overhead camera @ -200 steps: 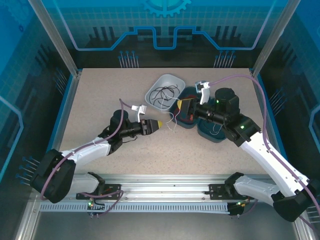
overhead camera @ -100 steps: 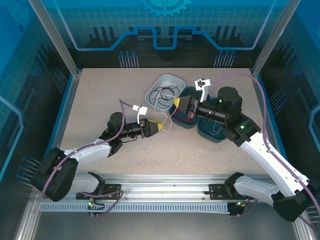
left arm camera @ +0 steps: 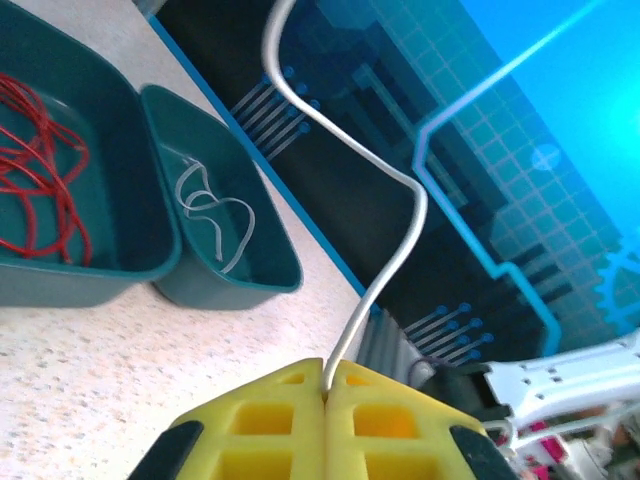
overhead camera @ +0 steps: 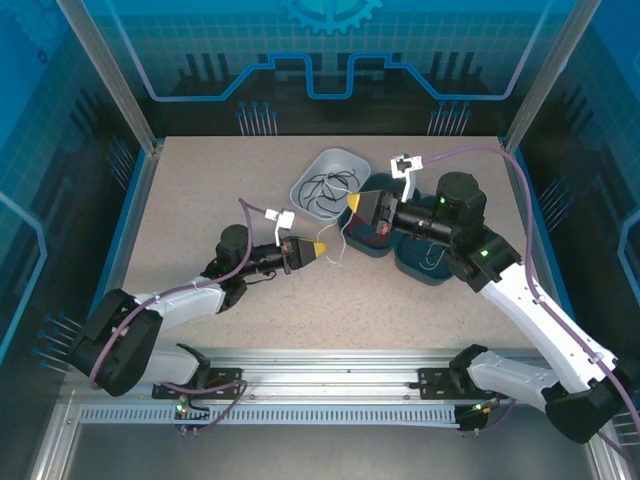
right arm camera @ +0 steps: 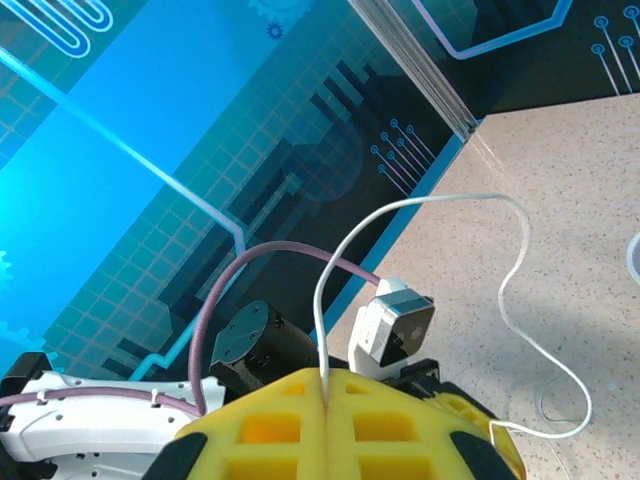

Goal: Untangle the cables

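Item 1, left gripper (overhead camera: 320, 246) (left arm camera: 326, 378): I am seeing its yellow jaws pressed together, pinching the white cable (left arm camera: 424, 205) at the seam between them; it is hovering well above the table (overhead camera: 200, 200), just left of the trays.

Item 2, right gripper (overhead camera: 351, 203) (right arm camera: 323, 382): its jaws are likewise closed tight, gripping the same white cable (right arm camera: 450, 198); it is hanging beside the grey tray (overhead camera: 297, 190), pointing toward the left gripper.

Item 3, white cable: it is running in a loose, wavy span between the two grippers, clear of the table for most of its length; in the right wrist view it is looping out and dropping toward the left arm.

Item 4, black cables (overhead camera: 325, 187): they are lying coiled in the grey tray.

Item 5, red cables (left arm camera: 40, 165): they are sitting bunched in the first teal tray (left arm camera: 100, 275).

Item 6, short white cable (left arm camera: 215, 215): it is lying curled in the second teal tray (left arm camera: 235, 285), touching the first.
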Controlling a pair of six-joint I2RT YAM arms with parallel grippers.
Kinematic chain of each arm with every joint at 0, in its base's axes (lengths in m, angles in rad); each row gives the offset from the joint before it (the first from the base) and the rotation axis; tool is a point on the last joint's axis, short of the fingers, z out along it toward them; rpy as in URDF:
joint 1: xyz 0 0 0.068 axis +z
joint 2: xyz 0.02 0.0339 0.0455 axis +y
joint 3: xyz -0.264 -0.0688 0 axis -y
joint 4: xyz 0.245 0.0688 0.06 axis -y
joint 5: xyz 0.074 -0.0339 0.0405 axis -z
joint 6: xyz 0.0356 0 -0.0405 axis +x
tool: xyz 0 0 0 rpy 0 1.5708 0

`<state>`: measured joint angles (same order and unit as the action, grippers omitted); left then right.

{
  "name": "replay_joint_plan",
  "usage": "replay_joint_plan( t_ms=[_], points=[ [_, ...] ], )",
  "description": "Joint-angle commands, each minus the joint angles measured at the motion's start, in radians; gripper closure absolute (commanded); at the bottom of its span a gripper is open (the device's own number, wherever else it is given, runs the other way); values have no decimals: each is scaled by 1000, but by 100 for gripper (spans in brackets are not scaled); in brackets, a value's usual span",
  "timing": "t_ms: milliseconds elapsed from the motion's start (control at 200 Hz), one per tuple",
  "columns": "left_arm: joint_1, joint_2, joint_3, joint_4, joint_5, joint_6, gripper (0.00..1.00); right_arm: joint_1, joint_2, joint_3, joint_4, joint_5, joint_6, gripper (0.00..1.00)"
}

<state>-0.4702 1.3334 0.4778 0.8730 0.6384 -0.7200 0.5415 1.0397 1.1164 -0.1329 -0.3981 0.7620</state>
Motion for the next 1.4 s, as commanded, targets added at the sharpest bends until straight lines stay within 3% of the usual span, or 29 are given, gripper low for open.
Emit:
replay_joint_plan(
  t_ms=[0, 250, 435, 520, 585, 680, 775, 891, 1396],
  points=[
    [23, -61, -26, -86, -129, 21, 100, -38, -50, 27, -79, 32, -30, 100],
    [41, -333, 13, -614, -506, 227, 100, -129, -137, 100, -390, 196, -110, 100],
    [44, -441, 50, -773, -610, 341, 100, -196, -117, 195, -579, 202, -180, 100],
    [43, -452, 67, -808, -602, 367, 100, -208, -104, 222, -624, 202, -203, 100],
    [43, -450, 75, -805, -538, 379, 83, -209, -104, 218, -620, 188, -208, 100],
    [42, -441, 79, -763, -421, 376, 36, -209, -106, 197, -579, 153, -204, 100],
    [42, -432, 86, -724, -332, 368, 23, -209, -91, 214, -568, 137, -207, 100],
    [41, -431, 87, -715, -332, 360, 2, -209, -69, 268, -579, 128, -226, 100],
    [40, -451, 79, -785, -476, 328, 1, -282, 49, 606, -761, 254, -335, 100]
  ],
)
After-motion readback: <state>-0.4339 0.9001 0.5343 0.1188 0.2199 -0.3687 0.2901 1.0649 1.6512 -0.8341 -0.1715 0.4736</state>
